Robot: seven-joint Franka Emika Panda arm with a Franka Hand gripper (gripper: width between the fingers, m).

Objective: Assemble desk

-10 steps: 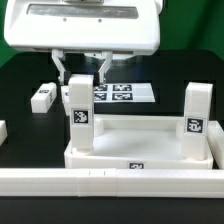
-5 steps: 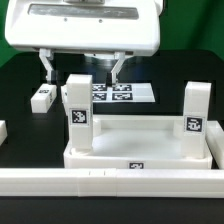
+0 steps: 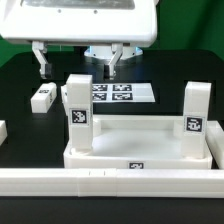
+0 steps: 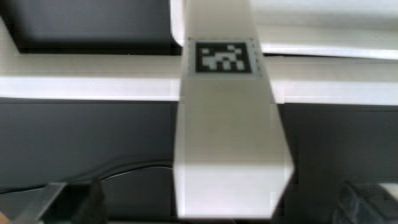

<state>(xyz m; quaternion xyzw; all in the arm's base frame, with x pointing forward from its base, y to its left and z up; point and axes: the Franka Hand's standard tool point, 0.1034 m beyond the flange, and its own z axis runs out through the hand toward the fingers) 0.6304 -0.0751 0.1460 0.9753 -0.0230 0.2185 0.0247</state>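
The white plastic tray-like tabletop (image 3: 140, 150) lies on the black surface (image 3: 18, 88), one white square block leg (image 3: 78, 118) upright at its end on the exterior view's left, a second leg (image 3: 195, 112) at its other end. They look stiff, light and smooth, best pinched across opposite faces near the top; the gripper (image 3: 77, 68) hangs above the first leg, fingers spread wide, empty. Only black-and-white tags (image 4: 222, 57) show, no readable writing

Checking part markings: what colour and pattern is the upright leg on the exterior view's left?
White leg, black-and-white square tag; clearest in the wrist view.
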